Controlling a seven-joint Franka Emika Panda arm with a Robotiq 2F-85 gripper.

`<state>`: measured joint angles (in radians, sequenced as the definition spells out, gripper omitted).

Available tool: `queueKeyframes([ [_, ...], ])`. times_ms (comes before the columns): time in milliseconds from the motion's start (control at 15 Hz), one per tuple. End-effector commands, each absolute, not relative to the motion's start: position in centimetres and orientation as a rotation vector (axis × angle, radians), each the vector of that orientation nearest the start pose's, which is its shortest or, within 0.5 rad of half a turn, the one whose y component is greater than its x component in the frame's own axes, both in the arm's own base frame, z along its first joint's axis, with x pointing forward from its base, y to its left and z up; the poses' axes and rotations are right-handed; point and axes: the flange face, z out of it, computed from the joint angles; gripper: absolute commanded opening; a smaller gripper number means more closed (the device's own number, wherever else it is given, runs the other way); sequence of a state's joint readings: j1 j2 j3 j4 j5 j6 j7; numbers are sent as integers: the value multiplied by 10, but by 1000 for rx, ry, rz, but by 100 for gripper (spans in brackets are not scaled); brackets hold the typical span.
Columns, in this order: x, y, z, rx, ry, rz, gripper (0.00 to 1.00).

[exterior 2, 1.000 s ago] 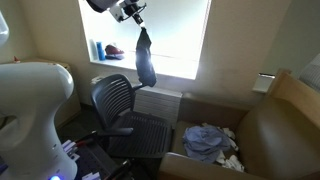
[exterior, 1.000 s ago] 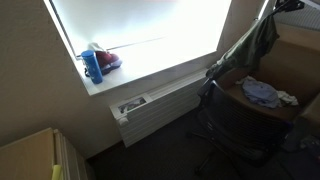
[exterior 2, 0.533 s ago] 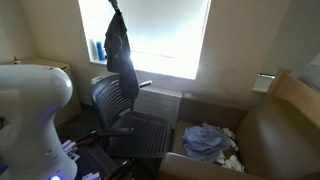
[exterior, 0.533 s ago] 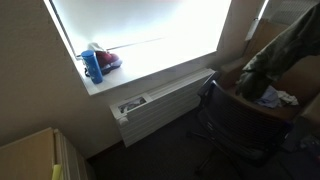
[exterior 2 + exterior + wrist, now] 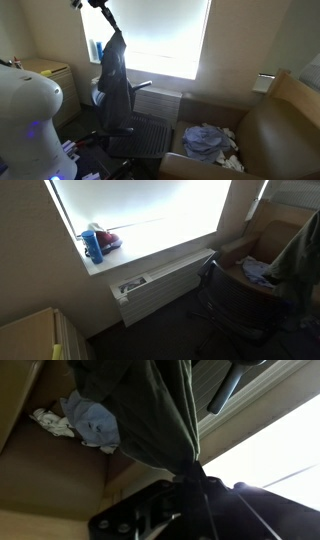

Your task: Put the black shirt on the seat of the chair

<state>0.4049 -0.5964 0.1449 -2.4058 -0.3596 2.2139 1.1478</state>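
Note:
The black shirt (image 5: 114, 75) hangs from my gripper (image 5: 101, 8) at the top of an exterior view, draping down over the backrest of the black mesh office chair (image 5: 140, 132). My gripper is shut on the shirt's top. In the wrist view the shirt (image 5: 150, 415) hangs from the jaws (image 5: 190, 480), with the chair armrest (image 5: 228, 388) beyond it. In an exterior view the shirt (image 5: 300, 250) is a blurred dark shape at the right edge, above the chair (image 5: 235, 300).
A bright window (image 5: 160, 35) with a sill holding a blue bottle (image 5: 92, 246) and a red item. A white radiator (image 5: 160, 285) sits below. A brown armchair (image 5: 270, 130) holds a pile of light clothes (image 5: 208, 140). The white robot base (image 5: 25, 125) stands close by.
My gripper has carried the hanging shirt sideways from the window toward the chair's backrest, and the shirt now hangs lower against the chair.

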Motion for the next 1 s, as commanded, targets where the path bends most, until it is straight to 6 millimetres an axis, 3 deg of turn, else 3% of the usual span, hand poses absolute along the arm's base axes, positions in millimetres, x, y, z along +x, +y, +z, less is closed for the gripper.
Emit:
queueKeyframes([
  [0,360,206,480,-2914,687,-883,0],
  [200,373,202,420,-2907,747,-824,0],
  [267,375,202,407,-2917,788,-800,26],
  [333,370,205,428,-2923,748,-808,2],
  [467,376,204,409,-2931,781,-771,15],
  [600,376,204,407,-2932,784,-767,26],
  [933,376,204,408,-2929,784,-773,26],
])
